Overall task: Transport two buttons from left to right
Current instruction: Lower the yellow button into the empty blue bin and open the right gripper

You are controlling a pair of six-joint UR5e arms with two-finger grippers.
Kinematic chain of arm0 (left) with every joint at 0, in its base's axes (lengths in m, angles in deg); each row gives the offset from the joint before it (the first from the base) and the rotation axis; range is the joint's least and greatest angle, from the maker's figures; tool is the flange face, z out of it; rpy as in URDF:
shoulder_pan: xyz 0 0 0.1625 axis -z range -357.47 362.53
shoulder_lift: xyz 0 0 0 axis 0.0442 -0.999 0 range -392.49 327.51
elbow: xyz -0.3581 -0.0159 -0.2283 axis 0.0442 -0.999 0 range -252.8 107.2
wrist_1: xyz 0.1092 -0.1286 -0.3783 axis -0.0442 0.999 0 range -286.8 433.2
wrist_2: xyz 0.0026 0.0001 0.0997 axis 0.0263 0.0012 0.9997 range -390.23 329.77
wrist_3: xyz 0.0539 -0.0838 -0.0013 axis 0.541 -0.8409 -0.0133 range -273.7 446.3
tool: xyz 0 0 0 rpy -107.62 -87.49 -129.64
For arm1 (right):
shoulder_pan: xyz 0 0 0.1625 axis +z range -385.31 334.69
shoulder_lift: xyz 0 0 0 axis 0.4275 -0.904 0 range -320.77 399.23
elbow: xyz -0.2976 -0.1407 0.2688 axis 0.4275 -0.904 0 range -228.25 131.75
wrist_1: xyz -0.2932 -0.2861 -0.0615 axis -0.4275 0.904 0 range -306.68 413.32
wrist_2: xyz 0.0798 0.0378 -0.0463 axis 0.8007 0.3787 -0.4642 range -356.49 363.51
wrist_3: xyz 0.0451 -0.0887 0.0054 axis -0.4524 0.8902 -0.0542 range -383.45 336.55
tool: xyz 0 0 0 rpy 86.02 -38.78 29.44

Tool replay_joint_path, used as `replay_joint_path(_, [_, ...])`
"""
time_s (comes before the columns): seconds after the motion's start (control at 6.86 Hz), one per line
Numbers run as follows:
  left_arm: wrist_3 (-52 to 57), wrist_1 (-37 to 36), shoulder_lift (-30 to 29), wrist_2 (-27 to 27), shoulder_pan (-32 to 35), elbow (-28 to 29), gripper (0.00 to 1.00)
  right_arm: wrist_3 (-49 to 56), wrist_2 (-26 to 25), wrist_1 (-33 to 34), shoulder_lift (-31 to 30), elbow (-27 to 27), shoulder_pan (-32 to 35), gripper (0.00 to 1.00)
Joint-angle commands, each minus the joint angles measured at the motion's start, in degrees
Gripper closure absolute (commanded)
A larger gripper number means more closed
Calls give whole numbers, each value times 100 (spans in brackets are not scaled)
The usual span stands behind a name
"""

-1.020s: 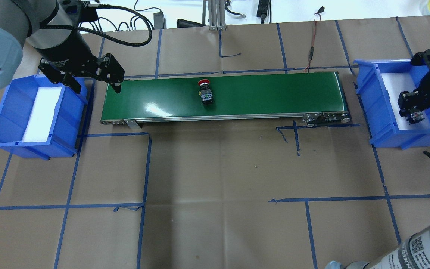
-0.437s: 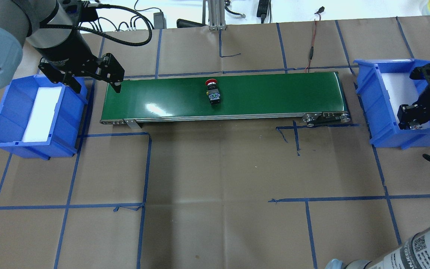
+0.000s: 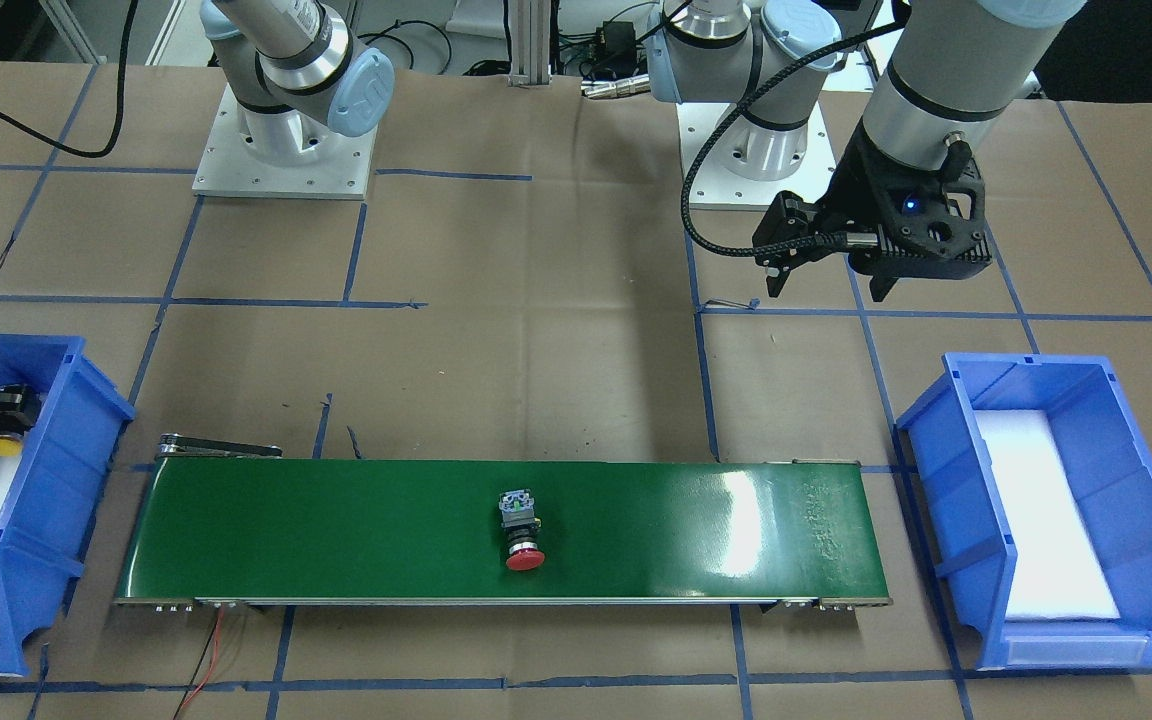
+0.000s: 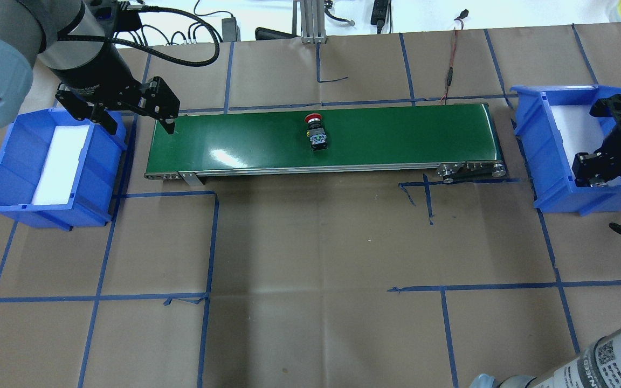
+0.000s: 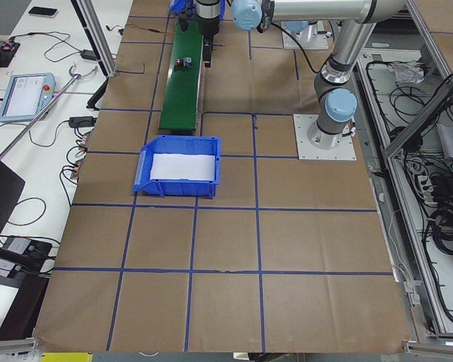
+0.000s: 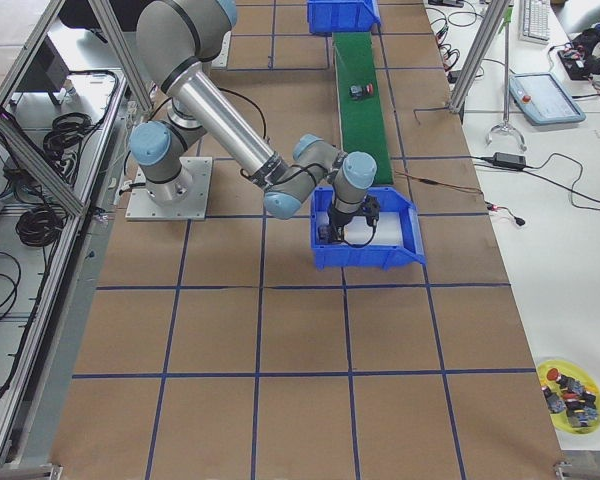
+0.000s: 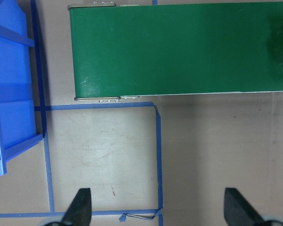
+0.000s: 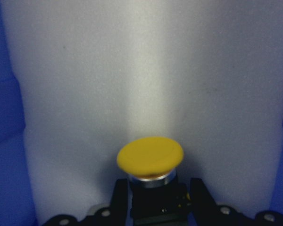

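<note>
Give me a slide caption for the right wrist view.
Right gripper grips the yellow button inside the foam-lined blue bin.

Brown paper [image 4: 310,334] covers the table [image 3: 536,380], ruled into squares by blue tape [image 4: 73,298]. Beside it, a white bench [image 6: 560,300] carries a teach pendant [image 6: 545,97]; an aluminium post [image 5: 96,38] rises between.

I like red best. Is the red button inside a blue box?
No, the red-capped black push-button lies on the long green conveyor belt.
</note>
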Motion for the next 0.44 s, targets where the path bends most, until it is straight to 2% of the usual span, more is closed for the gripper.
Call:
replay_joint_path(0.0, [0, 0, 0, 0, 0, 0, 0, -19, 39, -20, -29, -80, 45, 7])
replay_joint_path(0.29, [-9, 0, 0, 0, 0, 9, 0, -36, -23, -90, -282, -456, 150, 4])
